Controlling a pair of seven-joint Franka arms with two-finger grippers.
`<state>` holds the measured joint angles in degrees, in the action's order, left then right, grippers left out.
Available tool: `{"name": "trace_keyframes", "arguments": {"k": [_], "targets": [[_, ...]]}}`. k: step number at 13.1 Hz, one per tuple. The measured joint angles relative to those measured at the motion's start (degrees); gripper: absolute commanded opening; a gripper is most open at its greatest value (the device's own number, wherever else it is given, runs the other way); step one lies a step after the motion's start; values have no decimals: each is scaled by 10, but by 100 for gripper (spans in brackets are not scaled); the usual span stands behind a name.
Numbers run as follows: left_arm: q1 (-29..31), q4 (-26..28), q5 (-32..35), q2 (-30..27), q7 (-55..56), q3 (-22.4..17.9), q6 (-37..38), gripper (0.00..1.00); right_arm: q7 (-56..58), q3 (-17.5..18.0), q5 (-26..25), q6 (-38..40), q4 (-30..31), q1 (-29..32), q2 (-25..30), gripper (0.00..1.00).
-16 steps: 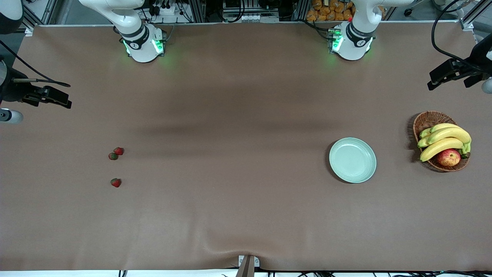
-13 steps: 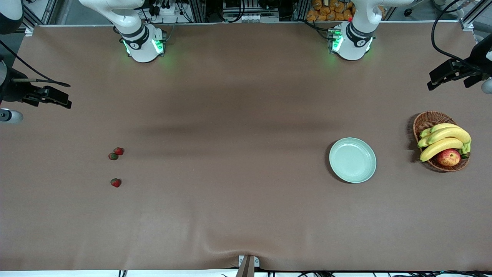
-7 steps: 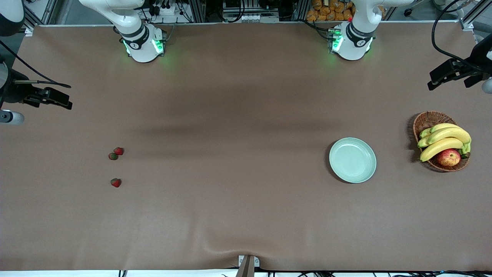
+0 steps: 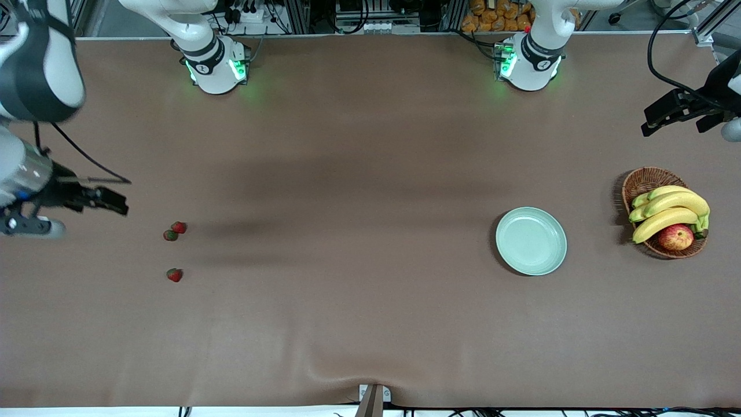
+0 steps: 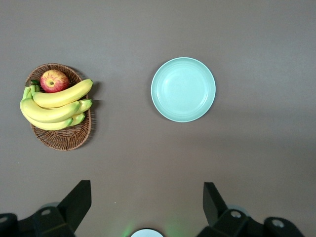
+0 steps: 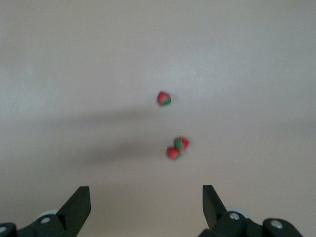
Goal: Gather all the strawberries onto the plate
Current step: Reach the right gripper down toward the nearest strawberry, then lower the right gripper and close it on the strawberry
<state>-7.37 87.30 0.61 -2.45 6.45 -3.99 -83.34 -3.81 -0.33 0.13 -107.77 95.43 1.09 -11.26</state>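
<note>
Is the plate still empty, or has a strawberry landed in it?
Empty. The plate shows only its bare green inside, and all three strawberries lie on the table.

We saw three strawberries (image 4: 173,246) toward the right arm's end of the table (image 4: 347,231), two touching, one nearer the camera, an empty plate (image 4: 531,241) well apart, beside a basket (image 4: 642,182) holding bananas (image 4: 668,211) and an apple (image 4: 675,237).
</note>
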Motion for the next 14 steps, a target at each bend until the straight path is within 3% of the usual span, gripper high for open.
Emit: {"name": "trace_keyframes", "arguments": {"k": [8, 11, 13, 14], "targets": [[-3, -1, 0, 14, 0, 13, -8, 100, 0, -3, 0, -283, 23, 11, -206, 100], [-3, -2, 0, 14, 0, 22, -8, 100, 0, -3, 0, -322, 21, 12, -265, 100], [-3, -2, 0, 16, -1, 24, -9, 100, 0, -4, 0, -322, 18, 14, -275, 100], [-3, -2, 0, 17, -1, 28, -9, 100, 0, -4, 0, -322, 18, 15, -275, 95]]}}
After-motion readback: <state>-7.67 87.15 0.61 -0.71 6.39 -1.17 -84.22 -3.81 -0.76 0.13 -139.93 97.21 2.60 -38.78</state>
